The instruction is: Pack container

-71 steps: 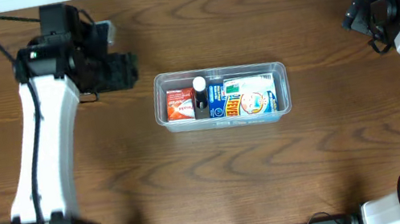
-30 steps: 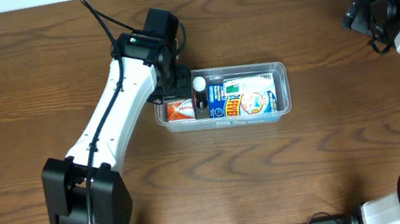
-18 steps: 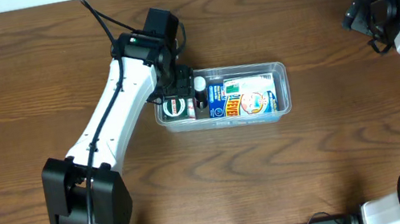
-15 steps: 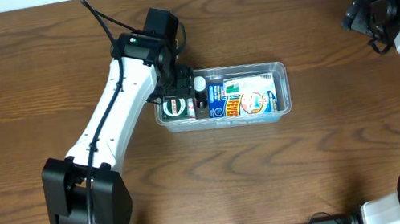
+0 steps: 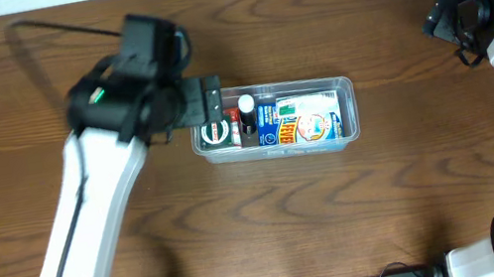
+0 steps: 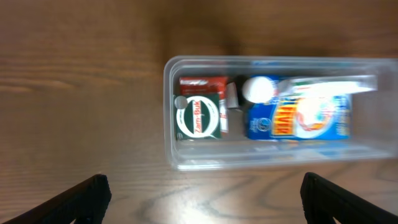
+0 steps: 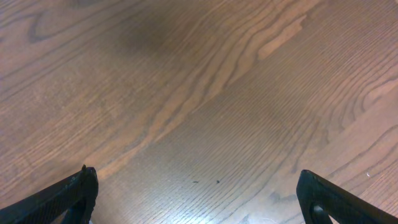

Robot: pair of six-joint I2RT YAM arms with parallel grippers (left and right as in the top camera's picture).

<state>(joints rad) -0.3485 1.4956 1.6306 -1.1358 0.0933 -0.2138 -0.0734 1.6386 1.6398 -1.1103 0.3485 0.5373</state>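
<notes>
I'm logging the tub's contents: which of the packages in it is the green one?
The Zam-Buk package at the container's left end in the overhead view, lying over a red box; the rest are blue-yellow or white.

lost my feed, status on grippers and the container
Left gripper open, empty, by left end of container. Right gripper open, empty, far right. Holds green tin, bottle, packets. Nothing in the way.

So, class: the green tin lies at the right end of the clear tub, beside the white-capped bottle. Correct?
No. The green tin lies at the left end of the clear tub, beside the white-capped bottle; the overhead view shows it.
</notes>
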